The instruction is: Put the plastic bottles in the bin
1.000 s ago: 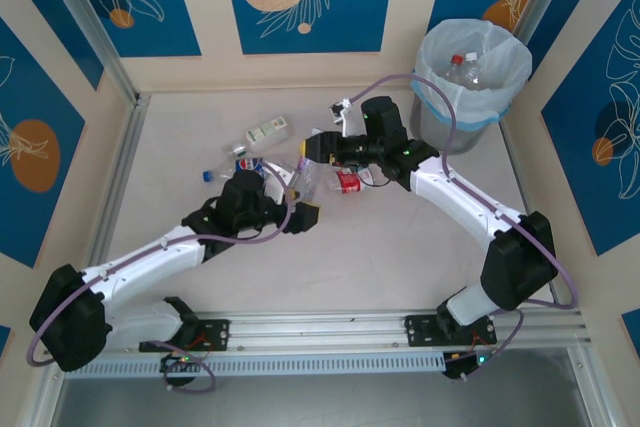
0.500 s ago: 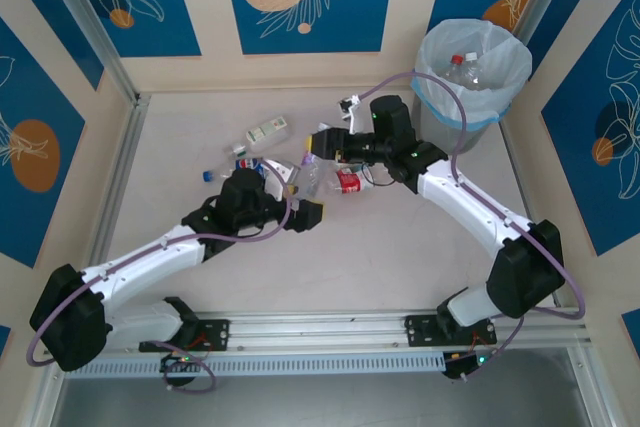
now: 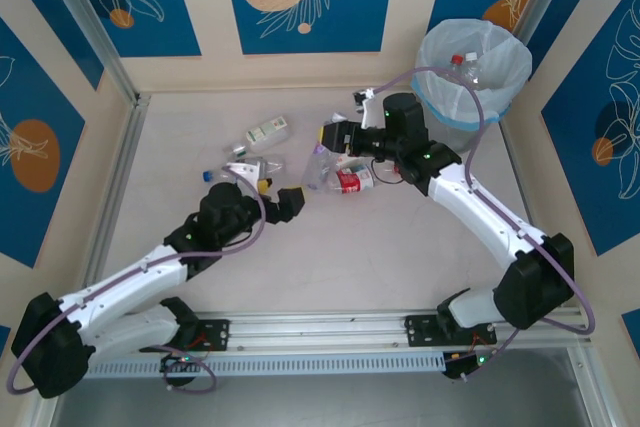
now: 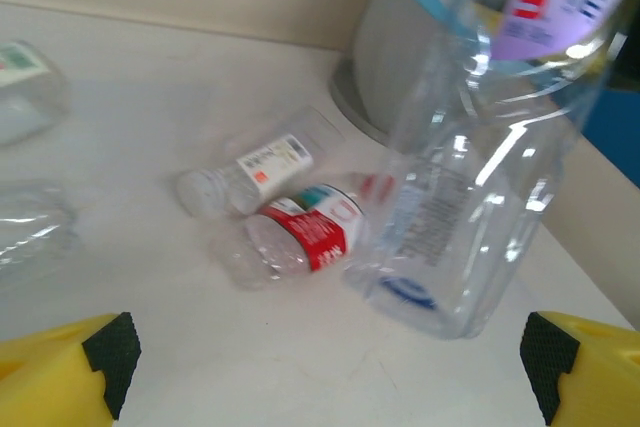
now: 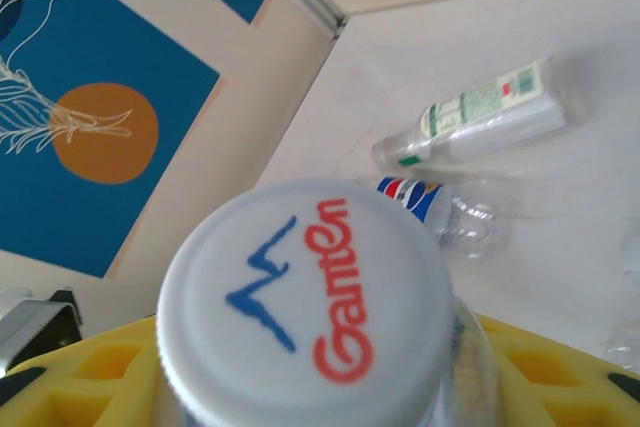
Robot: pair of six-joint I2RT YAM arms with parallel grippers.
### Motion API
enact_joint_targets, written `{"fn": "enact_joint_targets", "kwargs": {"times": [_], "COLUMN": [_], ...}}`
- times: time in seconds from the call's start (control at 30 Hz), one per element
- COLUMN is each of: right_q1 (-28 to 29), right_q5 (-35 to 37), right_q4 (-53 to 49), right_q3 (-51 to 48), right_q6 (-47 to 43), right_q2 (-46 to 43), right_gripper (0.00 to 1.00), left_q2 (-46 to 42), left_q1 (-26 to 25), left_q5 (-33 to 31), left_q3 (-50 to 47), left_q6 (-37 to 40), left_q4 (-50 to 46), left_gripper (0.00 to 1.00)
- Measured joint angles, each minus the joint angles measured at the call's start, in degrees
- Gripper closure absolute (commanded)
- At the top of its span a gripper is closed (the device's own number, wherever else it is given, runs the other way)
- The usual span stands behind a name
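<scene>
1. The left hand (image 3: 280,197) is seen spread as wide as it goes, with nothing between its yellow, black-tipped fingers (image 4: 92,359); it hangs well above the pale worktop (image 3: 380,247).
2. The right hand (image 3: 333,137) is seen partly closed on the neck of a clear bottle (image 3: 318,165), gripped just under its white cap (image 5: 305,297), on which "Ganten" is printed in red beside a blue zigzag.
3. The clear bottle is held up off the worktop, hanging below the right hand. In the left wrist view its thin, ribbed and glossy wall is shown with a lilac label near the top.
4. A crushed red-labelled bottle (image 4: 300,232) is found lying on its side on the worktop just beside the held bottle, with a smaller white-labelled bottle (image 4: 255,172) touching it behind.
5. Further left, a flattened green-and-white-labelled bottle (image 3: 268,132) and a crumpled blue-and-red-labelled bottle (image 5: 440,212) are seen lying apart from each other.
6. The bin (image 3: 505,87), round and grey, is placed in the far right corner and is lined with a translucent plastic bag (image 3: 440,47); two capped bottles (image 3: 462,62) are seen inside it.
</scene>
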Motion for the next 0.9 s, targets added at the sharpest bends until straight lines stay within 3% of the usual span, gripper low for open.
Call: {"fn": "enact_joint_targets", "kwargs": {"times": [0.27,0.53,0.7,0.9], "right_q1": [-0.39,-2.56,-10.64,-22.80], "right_q5": [7.04,15.50,17.14,17.00], "right_q4": [-1.68,-5.33,-4.74,0.17], "right_q3": [2.32,12.81,17.92,23.37], "right_q6": [-6.71,-18.29,-21.90,-17.55], "right_q2": [-2.23,-2.23,-1.05,4.92], "right_gripper": [0.67,0.66,0.67,0.68], "left_q2": [0.13,2.64,3.69,5.35], "left_q1": [0.07,0.17,0.17,0.20], "left_q5": [-15.45,-22.69,-23.71,-23.71], "left_q3": [0.17,0.24,0.24,0.24], "left_q6": [-8.39,-16.13,-18.78,-19.63], "left_q4": [-11.89,-21.68,-24.37,-24.52], "left_gripper": [0.01,0.01,0.01,0.01]}}
